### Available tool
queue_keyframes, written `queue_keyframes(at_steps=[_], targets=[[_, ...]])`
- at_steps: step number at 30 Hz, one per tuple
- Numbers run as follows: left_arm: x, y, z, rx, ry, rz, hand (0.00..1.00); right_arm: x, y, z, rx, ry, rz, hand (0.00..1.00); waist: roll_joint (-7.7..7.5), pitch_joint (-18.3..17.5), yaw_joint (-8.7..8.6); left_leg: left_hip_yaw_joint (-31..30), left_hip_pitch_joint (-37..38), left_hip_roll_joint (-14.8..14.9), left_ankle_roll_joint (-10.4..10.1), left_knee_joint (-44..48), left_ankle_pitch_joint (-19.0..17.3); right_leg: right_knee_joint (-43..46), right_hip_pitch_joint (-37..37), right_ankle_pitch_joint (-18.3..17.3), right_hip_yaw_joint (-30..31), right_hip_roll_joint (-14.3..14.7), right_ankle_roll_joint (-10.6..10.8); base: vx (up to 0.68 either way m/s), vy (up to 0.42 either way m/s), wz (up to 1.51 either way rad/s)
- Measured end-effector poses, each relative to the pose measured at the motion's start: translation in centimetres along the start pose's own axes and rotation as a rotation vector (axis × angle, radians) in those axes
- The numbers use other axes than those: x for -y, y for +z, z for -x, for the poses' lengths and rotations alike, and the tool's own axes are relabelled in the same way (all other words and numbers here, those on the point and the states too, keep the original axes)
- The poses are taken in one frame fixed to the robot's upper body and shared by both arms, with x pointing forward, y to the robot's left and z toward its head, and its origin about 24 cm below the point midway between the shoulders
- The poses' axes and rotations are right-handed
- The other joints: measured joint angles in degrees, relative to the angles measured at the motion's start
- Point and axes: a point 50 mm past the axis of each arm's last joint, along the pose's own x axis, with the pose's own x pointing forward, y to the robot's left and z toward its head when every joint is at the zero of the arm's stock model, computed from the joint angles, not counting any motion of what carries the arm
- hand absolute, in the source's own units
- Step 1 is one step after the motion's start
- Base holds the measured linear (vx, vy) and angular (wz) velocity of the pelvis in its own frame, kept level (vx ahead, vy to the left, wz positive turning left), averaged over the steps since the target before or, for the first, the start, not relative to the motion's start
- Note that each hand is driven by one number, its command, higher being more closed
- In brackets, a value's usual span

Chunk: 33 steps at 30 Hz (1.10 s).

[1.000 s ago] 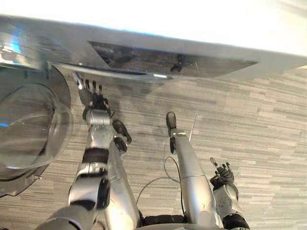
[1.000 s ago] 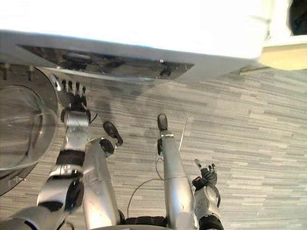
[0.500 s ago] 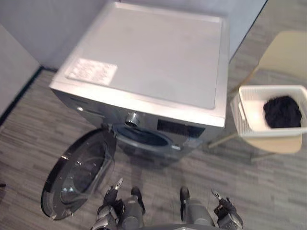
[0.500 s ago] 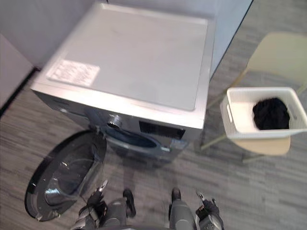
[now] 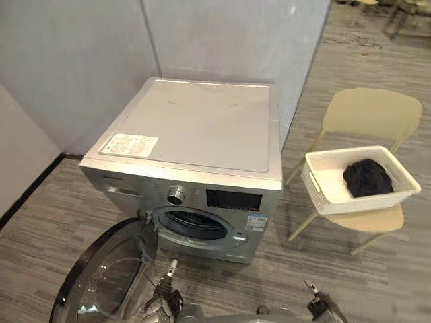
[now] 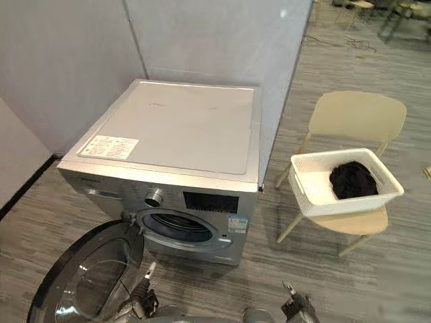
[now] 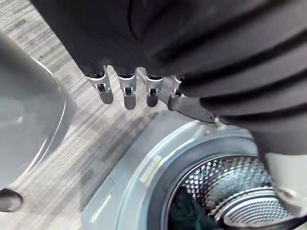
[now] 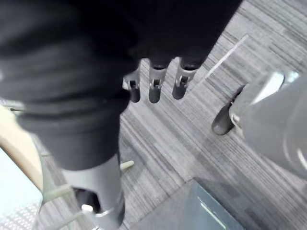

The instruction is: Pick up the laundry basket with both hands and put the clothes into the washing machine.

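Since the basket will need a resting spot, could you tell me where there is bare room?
The washing machine top is bare apart from a label at its front left corner. The floor between it and the chair is free. The open door crowds the floor left of the drum.

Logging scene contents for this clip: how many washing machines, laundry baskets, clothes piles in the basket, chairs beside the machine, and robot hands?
Washing machine: 1
Laundry basket: 1
Clothes pile in basket: 1
Chair: 1
Robot hands: 2 (left hand, right hand)
Total: 6
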Motion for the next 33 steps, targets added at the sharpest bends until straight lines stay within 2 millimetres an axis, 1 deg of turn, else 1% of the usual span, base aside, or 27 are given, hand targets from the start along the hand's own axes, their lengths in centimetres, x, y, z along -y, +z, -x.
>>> queue_keyframes(at_steps=[1,3,4,5,6,8,9,10,12,13,14,15,16,19,20,21,22,23,24,25,26,27,28,30,31,32,33], targets=[[-0.4,-0.3,0.0,-0.013,0.009,-0.01,0.0,0.3,-0.1,0.0,0.001,-0.008,-0.001,0.0,0.0,-0.1,0.09,0.7,0.5,-0.4,0.3,-0.8,0.2,-1.7,0.5,1.1,0.4,-0.5,0.2,-0.01,0.186,-0.72],[-1.3,-0.9,0.0,-0.045,0.027,-0.091,0.0,2.6,-0.9,0.2,-0.019,-0.061,0.016,0.0,-0.85,-1.5,-1.41,2.2,2.1,-2.6,0.7,-5.5,1.9,-6.4,1.4,3.5,1.2,-2.6,0.2,0.07,0.147,-0.27],[-1.5,-1.1,0.0,-0.054,0.03,-0.113,0.0,3.2,-1.1,0.3,-0.025,-0.074,0.015,0.0,-0.89,-1.5,-1.45,2.6,2.4,-2.8,0.7,-6.1,2.1,-6.7,1.3,3.8,1.1,-2.8,0.4,0.12,0.091,-0.42],[-1.8,-1.3,0.0,-0.065,0.037,-0.165,0.0,4.2,-1.7,0.5,-0.042,-0.099,0.013,0.0,-0.98,-1.4,-1.36,4.5,3.5,-2.6,1.3,-6.8,2.6,-5.6,-0.1,4.4,-0.7,-2.5,1.0,0.11,0.042,-0.56],[-1.9,-1.3,0.0,-0.068,0.039,-0.176,0.0,4.5,-1.9,0.5,-0.05,-0.105,0.014,0.0,-0.81,-1.4,-1.32,5.5,3.7,-2.4,1.4,-6.9,2.9,-4.2,-1.4,4.6,-2.0,-2.1,0.7,0.13,0.035,-0.78],[-1.9,-1.2,0.0,-0.068,0.04,-0.186,0.0,4.4,-1.4,0.3,-0.042,-0.092,0.048,0.0,0.34,-0.4,-1.2,9.1,4.0,-0.6,1.6,-7.0,3.1,1.9,-6.2,5.6,-9.6,-1.0,-1.1,0.08,-0.002,-0.9],[-1.7,-1.1,-0.1,-0.065,0.036,-0.182,0.0,4.5,-1.3,0.3,-0.041,-0.091,0.059,0.0,0.41,0.1,-1.13,10.2,4.8,-0.6,1.6,-7.1,3.1,3.9,-7.1,5.2,-12.1,-1.1,-1.7,0.03,-0.032,-0.88],[-1.4,-1.0,-0.1,-0.061,0.031,-0.175,0.0,4.6,-1.4,0.3,-0.043,-0.092,0.081,0.0,0.65,1.1,-1.43,11.6,7.0,-0.7,1.6,-7.5,3.1,7.2,-7.4,4.0,-15.2,-1.4,-3.5,0.03,-0.037,-0.64],[-1.1,-0.9,-0.1,-0.053,0.026,-0.158,0.0,5.1,-1.4,0.4,-0.051,-0.105,0.089,0.0,1.54,1.6,-2.04,11.7,9.3,-0.1,1.7,-7.7,3.2,11.0,-8.3,3.8,-16.7,-1.3,-3.5,0.03,-0.058,-0.32],[-0.9,-0.8,-0.1,-0.042,0.021,-0.151,0.0,5.3,-1.4,0.4,-0.059,-0.106,0.088,0.0,2.11,1.8,-2.82,11.7,9.8,0.0,1.7,-8.3,3.1,16.1,-9.9,0.0,-18.5,-3.1,-5.2,0.02,-0.092,0.24],[-1.0,-0.5,-0.1,-0.03,0.026,-0.137,0.0,5.9,-2.1,0.6,-0.083,-0.117,0.07,0.0,1.47,2.0,-3.07,11.4,11.2,-0.2,1.6,-9.6,3.1,20.1,-10.5,-2.2,-19.4,-6.2,-4.1,0.02,-0.136,0.36],[-1.2,-0.3,-0.1,-0.025,0.031,-0.129,0.0,6.4,-2.8,0.8,-0.108,-0.132,0.046,0.0,1.19,2.1,-3.06,11.3,11.7,0.0,1.2,-9.9,3.1,20.7,-10.6,-2.8,-19.2,-8.5,-3.3,0.05,-0.192,0.2],[-2.1,-0.5,-0.1,-0.031,0.051,-0.134,0.0,6.7,-3.4,0.9,-0.132,-0.143,0.014,0.0,0.55,2.1,-2.68,11.5,12.3,1.1,-0.6,-9.8,3.0,19.4,-10.6,-2.8,-19.0,-11.4,-2.7,0.08,-0.297,-0.04],[-4.0,-1.2,0.2,-0.051,0.092,-0.153,0.0,7.1,-4.4,1.2,-0.171,-0.167,-0.033,0.0,-1.53,1.6,-2.72,11.4,13.5,2.2,-4.1,-9.2,2.3,15.0,-8.8,-0.8,-18.5,-13.3,-0.5,0.09,-0.319,-0.18],[-4.7,-1.4,0.3,-0.062,0.109,-0.16,0.0,7.7,-4.5,1.2,-0.185,-0.186,-0.057,0.0,-1.65,1.3,-2.88,11.4,14.4,4.2,-6.1,-8.7,1.4,15.6,-7.8,-3.9,-19.1,-11.6,3.6,0.12,-0.448,-0.22],[-4.4,-2.0,0.4,-0.076,0.101,-0.159,0.0,8.5,-4.0,1.2,-0.174,-0.204,-0.07,0.0,-0.54,1.1,-3.01,10.7,14.5,6.4,-6.3,-8.4,1.7,16.5,-8.1,-5.7,-19.5,-9.4,2.1,0.22,-0.515,-0.39],[-3.8,-2.4,0.5,-0.086,0.086,-0.149,0.0,9.0,-3.2,1.0,-0.152,-0.219,-0.082,0.0,0.97,0.7,-2.85,9.4,15.2,8.0,-7.9,-7.7,3.4,19.8,-9.4,-7.5,-19.1,-7.7,0.6,0.24,-0.509,-0.39],[-3.4,-2.7,0.6,-0.093,0.083,-0.127,0.0,9.2,-2.4,0.8,-0.135,-0.224,-0.088,0.0,0.28,1.2,-3.24,7.1,14.6,8.5,-7.7,-5.3,5.0,22.3,-9.9,-9.1,-18.7,-6.8,-0.3,0.2,-0.445,-0.36],[-3.2,-2.7,0.5,-0.093,0.082,-0.111,0.0,9.4,-2.0,0.7,-0.126,-0.226,-0.086,0.0,0.28,1.2,-3.53,5.7,13.6,8.9,-6.8,-3.1,5.8,22.7,-9.5,-9.8,-18.9,-6.5,-0.8,0.13,-0.467,-0.1],[-3.0,-2.5,0.5,-0.089,0.08,-0.079,0.0,9.6,-1.6,0.7,-0.114,-0.232,-0.081,0.0,0.16,1.3,-3.74,3.2,10.5,10.2,-4.1,4.2,7.7,22.2,-8.0,-10.7,-19.1,-5.6,-1.8,0.12,-0.406,-0.02],[-3.3,-2.3,0.5,-0.081,0.094,-0.042,0.0,9.5,-1.2,0.6,-0.105,-0.229,-0.07,0.0,-0.05,1.5,-3.77,2.1,6.4,12.0,1.3,13.5,11.0,20.5,-5.7,-10.8,-19.2,-4.6,-2.8,0.11,-0.345,-0.11],[-3.5,-2.4,0.5,-0.082,0.103,-0.02,0.0,9.3,-1.2,0.5,-0.102,-0.224,-0.067,0.0,-0.07,1.6,-3.54,1.8,4.8,12.6,4.0,18.0,12.0,19.4,-4.4,-10.8,-19.0,-4.3,-3.2,0.07,-0.213,-0.34],[-3.5,-2.4,0.5,-0.081,0.105,-0.004,0.0,9.1,-0.7,0.4,-0.088,-0.216,-0.05,0.0,0.06,1.7,-2.86,1.4,2.7,12.5,4.8,23.8,10.9,17.8,-2.8,-10.9,-18.4,-3.1,-4.5,0.07,-0.158,-0.5],[-3.5,-2.3,0.5,-0.073,0.101,0.0,0.0,7.9,0.7,0.0,-0.041,-0.174,0.003,0.0,0.21,1.8,-2.16,-0.4,-2.2,6.0,3.5,29.5,6.5,13.6,0.6,-9.8,-16.5,-1.1,-6.3,0.11,-0.131,-0.59],[-3.4,-2.2,0.5,-0.071,0.098,-0.001,0.0,7.6,0.9,-0.1,-0.03,-0.163,0.015,0.0,0.4,2.0,-2.11,-0.2,-3.1,4.1,3.3,28.9,5.3,12.8,1.3,-9.6,-16.0,-0.6,-6.7,0.14,-0.022,-0.55],[-3.2,-2.0,0.4,-0.064,0.091,-0.011,0.0,6.9,1.2,-0.2,-0.021,-0.144,0.031,0.0,0.41,2.4,-1.98,0.8,-3.6,1.1,3.5,25.5,3.4,11.8,2.5,-9.4,-15.3,0.0,-7.0,0.17,0.0,-0.61],[-3.2,-1.8,0.4,-0.056,0.084,-0.032,0.0,6.1,1.1,-0.3,-0.021,-0.119,0.044,0.0,0.03,2.2,-1.11,1.7,-2.7,-0.8,3.5,20.6,1.9,11.4,2.8,-9.6,-13.8,0.2,-6.8,0.19,0.015,-0.57]])
